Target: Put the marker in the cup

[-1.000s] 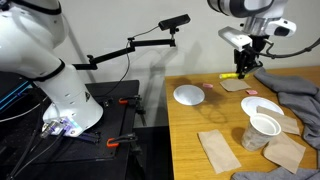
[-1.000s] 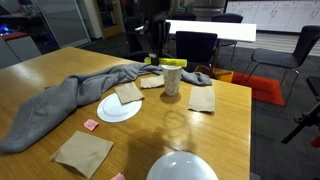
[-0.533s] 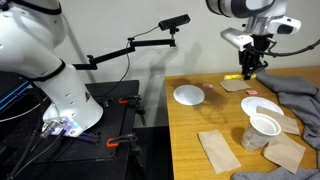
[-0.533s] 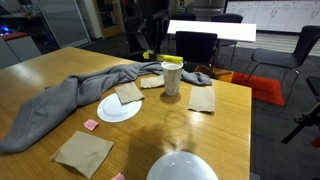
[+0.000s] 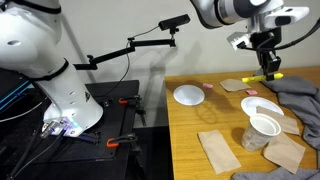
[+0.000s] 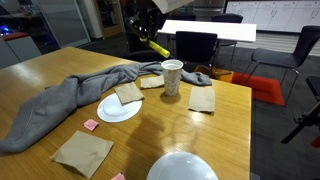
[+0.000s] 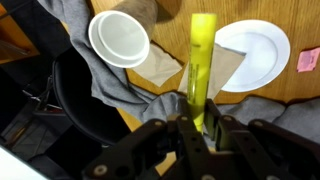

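My gripper (image 5: 266, 66) is shut on the yellow marker (image 5: 266, 76) and holds it in the air above the far part of the table. In an exterior view the marker (image 6: 157, 47) hangs tilted from the gripper (image 6: 150, 38), behind and above the white paper cup (image 6: 172, 77). That cup (image 5: 264, 127) stands upright and apart from the gripper, nearer the table's front. In the wrist view the marker (image 7: 201, 60) sticks out from between the fingers (image 7: 198, 120), and the cup's open rim (image 7: 119, 38) lies to the upper left of it.
A grey cloth (image 6: 60, 105) lies across the table. A white plate (image 6: 118, 108) carries tan paper, and more tan paper pieces (image 5: 218, 150) lie around. A shallow white dish (image 5: 189, 95) sits near the table edge. A camera boom (image 5: 130, 45) stands beside the table.
The gripper has risen from the table with the marker in it and moved sideways, away from the dish and higher above the cloth.
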Robot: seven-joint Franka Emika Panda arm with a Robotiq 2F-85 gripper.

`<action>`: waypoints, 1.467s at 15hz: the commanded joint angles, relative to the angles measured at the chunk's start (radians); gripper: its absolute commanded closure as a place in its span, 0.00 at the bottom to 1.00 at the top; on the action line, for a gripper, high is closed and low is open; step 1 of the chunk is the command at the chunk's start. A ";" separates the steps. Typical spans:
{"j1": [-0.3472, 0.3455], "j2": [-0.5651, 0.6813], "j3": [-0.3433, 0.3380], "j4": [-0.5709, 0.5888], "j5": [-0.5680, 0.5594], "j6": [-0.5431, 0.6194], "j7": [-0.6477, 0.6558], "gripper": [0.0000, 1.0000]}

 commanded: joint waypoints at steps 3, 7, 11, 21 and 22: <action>0.256 0.017 -0.296 -0.031 -0.181 0.056 0.432 0.95; 0.427 0.076 -0.492 -0.016 -0.304 0.025 0.745 0.95; 0.551 0.156 -0.631 -0.008 -0.399 -0.015 1.038 0.95; 0.452 0.134 -0.438 0.044 -0.739 -0.565 1.657 0.95; 0.416 0.129 -0.385 0.056 -0.749 -0.645 1.686 0.95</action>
